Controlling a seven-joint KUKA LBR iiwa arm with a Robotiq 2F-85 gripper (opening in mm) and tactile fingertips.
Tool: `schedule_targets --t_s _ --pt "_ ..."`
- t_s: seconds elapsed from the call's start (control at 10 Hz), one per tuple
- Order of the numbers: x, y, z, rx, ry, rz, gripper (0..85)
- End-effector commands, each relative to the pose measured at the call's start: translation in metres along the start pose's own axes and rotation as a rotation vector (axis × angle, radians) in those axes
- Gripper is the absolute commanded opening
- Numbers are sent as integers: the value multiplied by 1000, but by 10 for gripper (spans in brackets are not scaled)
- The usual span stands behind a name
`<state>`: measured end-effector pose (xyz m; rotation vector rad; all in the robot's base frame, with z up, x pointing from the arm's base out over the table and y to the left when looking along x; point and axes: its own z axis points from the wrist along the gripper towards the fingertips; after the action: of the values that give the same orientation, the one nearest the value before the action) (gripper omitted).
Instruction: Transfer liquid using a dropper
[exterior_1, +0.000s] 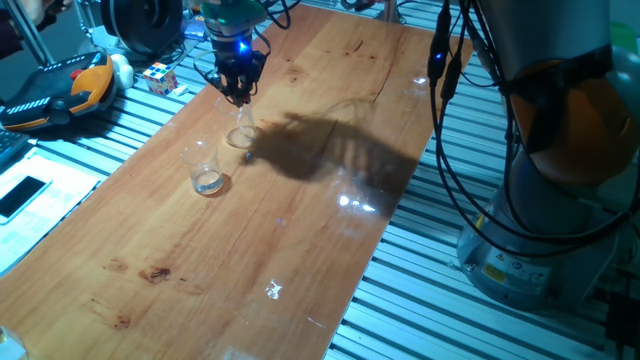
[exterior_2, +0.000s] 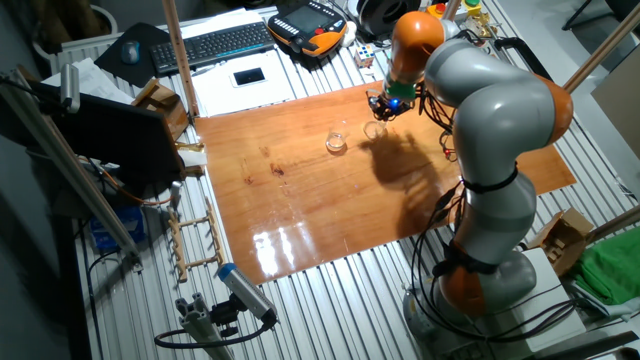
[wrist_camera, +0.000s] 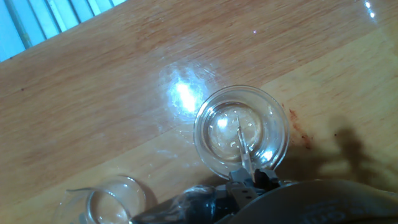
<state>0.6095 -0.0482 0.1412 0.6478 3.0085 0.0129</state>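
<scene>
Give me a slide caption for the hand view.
Dropper held by the tool, tip inside a glass tumbler; another beside.

The arm (exterior_2: 495, 130) is built of fat, rounded silver-grey links with orange bands at the joints, one near its base at 6 o'clock of the other fixed view and one just behind the wrist at 12 o'clock. Black cables (exterior_1: 450, 120) hang in loose loops down its side toward the grey base (exterior_1: 520, 260), which carries a small yellow-and-white label. The gripper (exterior_1: 238, 80) is a small black assembly with a bright blue light glowing on top, and in the hand view only a dark blurred part of it shows at 6 o'clock.
</scene>
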Motion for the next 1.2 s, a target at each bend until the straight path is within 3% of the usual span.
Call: schedule_targets --t_s 0.0,1.1 --pt "0 0 0 -2 2 0 153" --pt "-3 1 6 -8 7 -1 163"
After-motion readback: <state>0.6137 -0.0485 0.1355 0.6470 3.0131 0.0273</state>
